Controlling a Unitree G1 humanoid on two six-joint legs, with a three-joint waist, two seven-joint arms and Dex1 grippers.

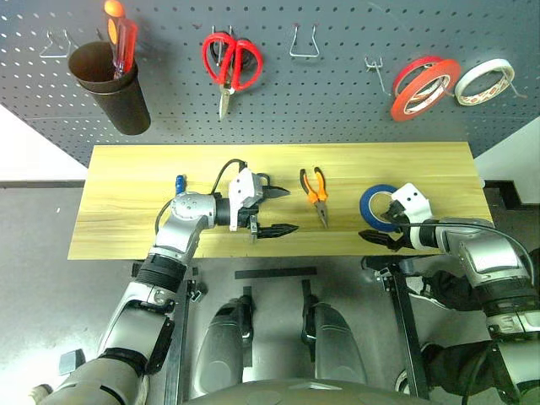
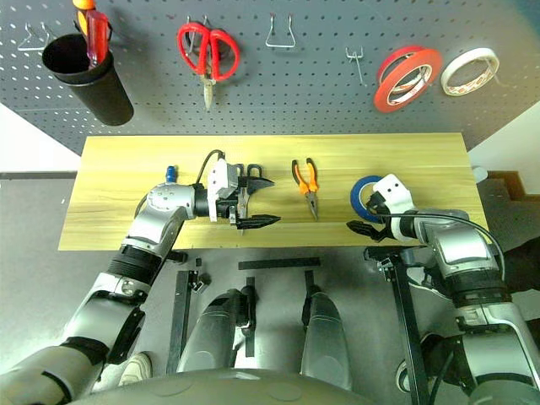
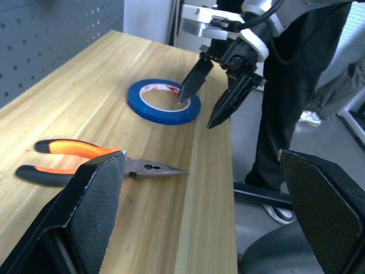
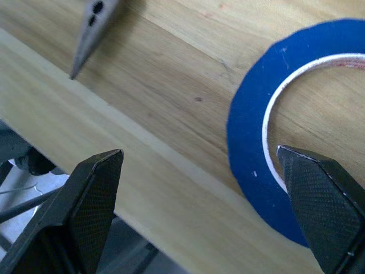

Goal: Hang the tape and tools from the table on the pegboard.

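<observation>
The tape [image 1: 379, 207], a blue ring with a wide open centre, is lying flat on the table [image 1: 126, 181] toward its right end, close to the near edge. The right gripper [image 1: 390, 226] is sitting right at it, its two black fingers spread wide and grasping nothing. In the left wrist view one finger is pointing down at the roll's open centre while the other is hanging outside the roll, over the strip of table between it and the near edge, so the near side of the ring appears to lie between them; whether either finger is touching the roll cannot be told. The right forearm is reaching in from the table's right corner, with the gripper tilting downward and toward the robot's left.

The pliers [image 1: 315, 192], with orange-and-black handles, are lying near the middle of the table, their long axis running front to back, handles toward the pegboard [image 1: 337, 93] and nose toward the near edge. The left gripper [image 1: 277, 211] is hovering just to their left, pointing roughly level toward them, fingers likewise spread and holding nothing. A blue-handled screwdriver [image 1: 180, 183] is lying further left, behind the left arm.

The right arm is plainly the nearer one to the tape, so closing on the ring's near side looks like the coming move.
</observation>
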